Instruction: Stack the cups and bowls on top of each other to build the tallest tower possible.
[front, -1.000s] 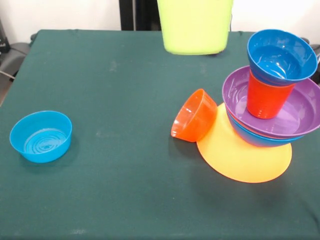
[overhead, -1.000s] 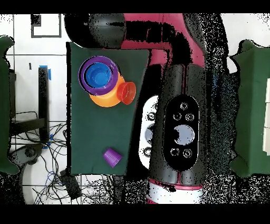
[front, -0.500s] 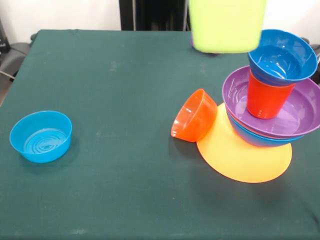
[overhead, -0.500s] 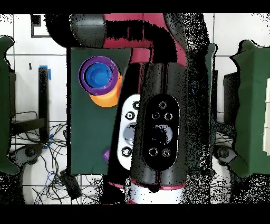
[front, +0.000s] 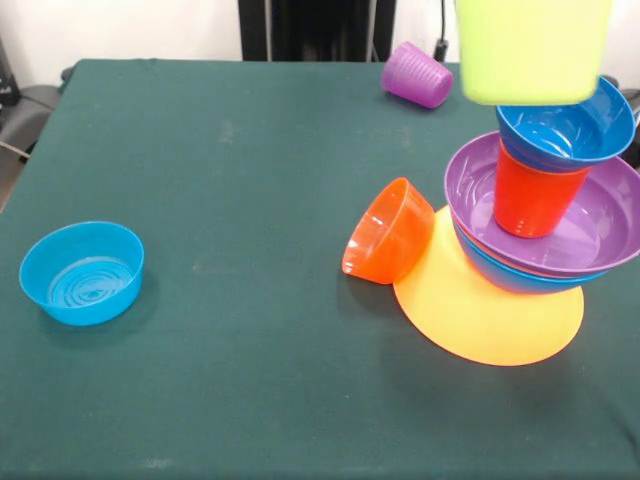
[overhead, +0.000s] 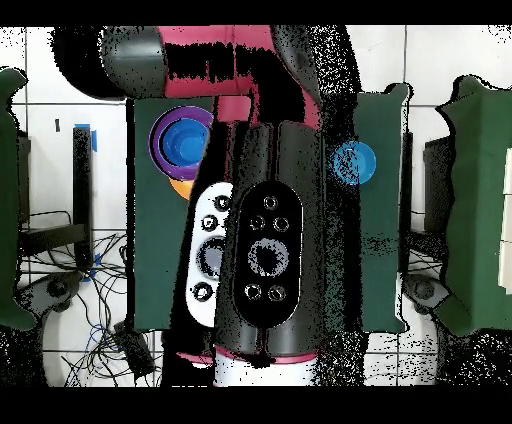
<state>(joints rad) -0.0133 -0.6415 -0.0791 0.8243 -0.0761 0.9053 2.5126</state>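
Far left on the dark green cloth-covered table (front: 230, 300): a small straight-sided light blue plastic bowl (front: 82, 272), upright and alone, well apart from everything else; also visible in the overhead view (overhead: 353, 163). Toward the middle right: a small glossy orange plastic bowl (front: 388, 232) tipped on its side, mouth facing left and up, leaning against the edge of the tower (front: 540, 230). Near the far edge: a ribbed purple plastic tumbler (front: 417, 74) lying on its side, apart from the stack. At right, the tower itself, bottom to top: a wide orange-yellow plastic bowl (front: 488, 305) turned upside down as the base, a large blue bowl (front: 500, 275) with only its rim and side showing, a large purple bowl (front: 590, 225) nested in it, an orange plastic tumbler (front: 530, 200) standing upright inside the purple bowl, and a small dark blue bowl (front: 560, 125) sitting upright on the tumbler. Just above that dark blue bowl, at the top edge: a lime green plastic tumbler (front: 530, 50), held aloft, lower edge overlapping the bowl's rim in the front view; contact not discernible. Gripper itself hidden above the frame in front and under the red and black arm (overhead: 255, 250) overhead, but clenched on the lime green tumbler.
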